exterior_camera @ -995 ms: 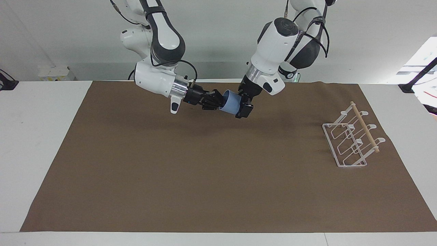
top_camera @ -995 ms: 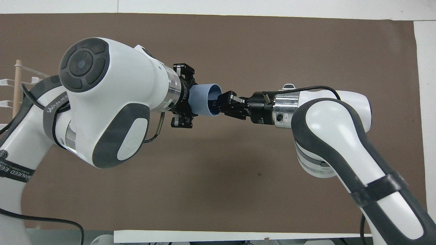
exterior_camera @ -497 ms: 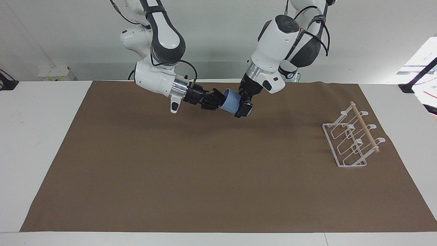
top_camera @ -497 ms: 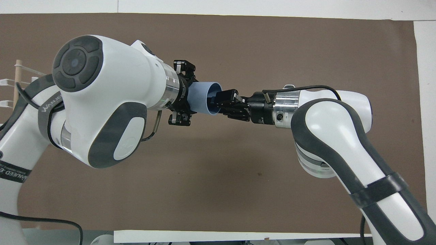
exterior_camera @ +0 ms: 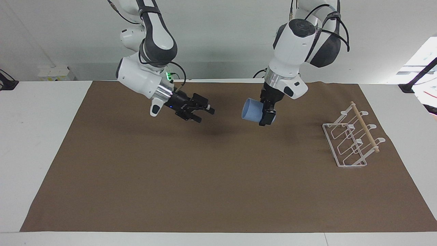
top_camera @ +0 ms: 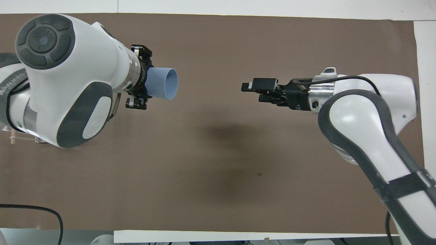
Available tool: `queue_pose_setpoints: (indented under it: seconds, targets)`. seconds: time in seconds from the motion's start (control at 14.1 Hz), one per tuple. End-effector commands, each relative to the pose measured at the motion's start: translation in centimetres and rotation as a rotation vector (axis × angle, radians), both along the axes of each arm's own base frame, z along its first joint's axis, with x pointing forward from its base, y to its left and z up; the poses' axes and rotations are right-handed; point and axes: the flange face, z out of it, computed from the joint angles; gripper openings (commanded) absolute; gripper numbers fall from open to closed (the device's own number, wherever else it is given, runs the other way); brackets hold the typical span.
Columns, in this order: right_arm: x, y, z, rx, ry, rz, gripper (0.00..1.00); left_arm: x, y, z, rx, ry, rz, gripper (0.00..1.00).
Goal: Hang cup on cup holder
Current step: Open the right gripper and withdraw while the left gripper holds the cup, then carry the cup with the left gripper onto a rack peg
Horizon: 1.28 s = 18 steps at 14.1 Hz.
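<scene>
In the facing view, the right gripper hangs over the brown mat toward the right arm's end of the bench, tilted down and pointing along the bench at the other gripper. Its jaws stand parted, with the fingers splayed and nothing between them. The overhead view shows the same gripper held tilted down above bare mat, empty.

Toward the middle, the left gripper points down and a little inward, its jaws clamped on the cup. The cup lies on its side in the air above the mat, its mouth turned to the right gripper and its narrow end gripped. From overhead the cup sticks out of the left gripper, with the rim open and round; exactly where the fingers press on the base is hard to see, as the wrist covers it. The two grippers are well apart, with open mat between them.

At the left arm's end stands the holder, upright on the mat, its dowel across the top and its prongs bare. It is well apart from the cup and is hidden by the left arm in the overhead view.
</scene>
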Motion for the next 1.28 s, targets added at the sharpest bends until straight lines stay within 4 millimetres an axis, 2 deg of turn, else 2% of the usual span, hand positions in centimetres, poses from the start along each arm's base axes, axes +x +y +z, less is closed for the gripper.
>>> queue_pose_setpoints:
  seconds: [0.0, 0.07, 0.14, 0.28, 0.36, 0.43, 0.57, 0.85, 0.99, 1.21]
  targets:
    - [-0.2, -4.7, 1.7, -0.121, -0.032, 0.004, 0.99, 1.5, 1.6, -3.7, 0.279, -0.007, -0.046, 0.0]
    - [-0.1, -6.6, 1.8, -0.174, -0.025, 0.016, 0.99, 2.1, 1.9, -5.7, 0.406, -0.017, -0.075, 0.0]
    - [0.1, -9.5, 2.3, -0.23, 0.0, 0.046, 0.99, 2.8, 2.6, -7.3, 0.527, -0.029, -0.102, 0.0]
    - [0.5, -14.3, 4.2, -0.366, 0.051, 0.12, 0.99, 4.2, 4.4, -11.9, 0.844, -0.024, -0.15, 0.0]
    - [0.6, -15.6, 5.3, -0.452, 0.062, 0.141, 0.99, 4.9, 5.7, -14.5, 1.013, -0.01, -0.15, 0.0]
    - [0.3, -16.3, 6.5, -0.542, 0.096, 0.162, 0.99, 5.6, 6.5, -15.7, 1.137, -0.048, -0.125, 0.0]
    - [-0.5, -17.4, 9.6, -0.676, 0.179, 0.182, 0.99, 6.2, 8.6, -16.1, 1.289, -0.106, -0.064, 0.0]
    - [-1.4, -19.6, 17.9, -0.883, 0.246, 0.176, 0.99, 7.2, 15.6, -15.3, 1.567, -0.169, 0.112, 0.0]
    - [-1.0, -20.6, 17.8, -0.878, 0.276, 0.173, 0.99, 6.4, 17.5, -16.4, 1.642, -0.15, 0.121, 0.0]
    - [-0.8, -20.8, 16.7, -0.874, 0.307, 0.185, 0.99, 6.0, 18.3, -17.3, 1.654, -0.149, 0.109, 0.0]
